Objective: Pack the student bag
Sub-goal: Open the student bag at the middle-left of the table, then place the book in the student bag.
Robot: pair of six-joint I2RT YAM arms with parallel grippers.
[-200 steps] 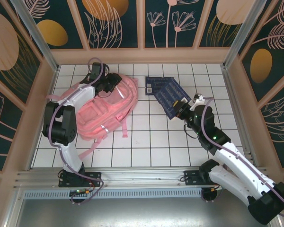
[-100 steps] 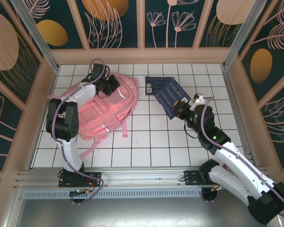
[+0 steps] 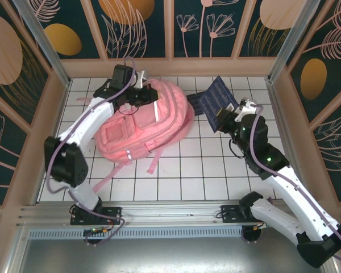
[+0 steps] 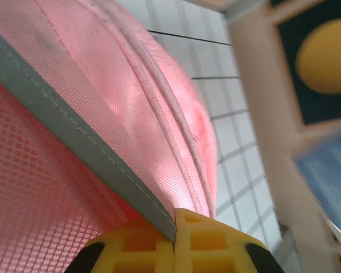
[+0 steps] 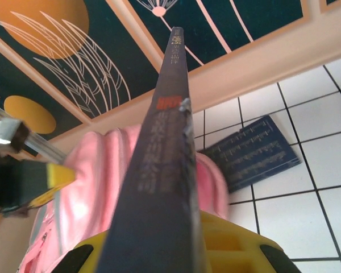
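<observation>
The student bag, a big pink backpack, lies at the back left of the tiled table, its top pulled up into a bulge. My left gripper is shut on the bag's grey reflective stripe, which runs down between the yellow fingers. To the bag's right, my right gripper is shut on a dark blue book held on edge above the table. In the right wrist view the book's spine rises from the gripper in front of the bag.
A second dark blue book lies flat on the tiles between the bag and the held book, also seen as a flat book in the right wrist view. Pink straps trail toward the front. Patterned walls close in the back and sides.
My left gripper has shut on the bag and pulled its top up and to the right. My right gripper has lifted one blue book off the table and tipped it on edge.
</observation>
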